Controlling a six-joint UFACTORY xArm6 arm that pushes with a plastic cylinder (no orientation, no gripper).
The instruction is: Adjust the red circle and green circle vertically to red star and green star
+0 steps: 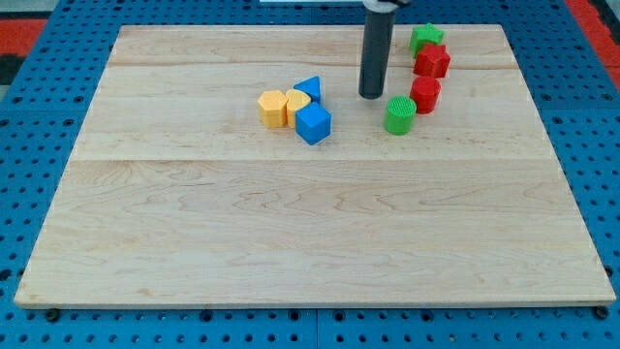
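Observation:
The green star point(423, 38) sits near the board's top edge at the view's right, with the red star point(432, 61) touching it just below. The red circle point(425, 94) stands below the red star, a small gap between them. The green circle point(399, 114) touches the red circle on its lower left. My tip point(371, 95) rests on the board just left of the red circle and above-left of the green circle, close to both but apart from them.
A cluster lies left of my tip: a yellow hexagon-like block point(273, 108), a second yellow block point(296, 102), a blue triangle point(309, 88) and a blue cube point(313, 124), all touching. The wooden board point(291, 223) lies on a blue pegboard.

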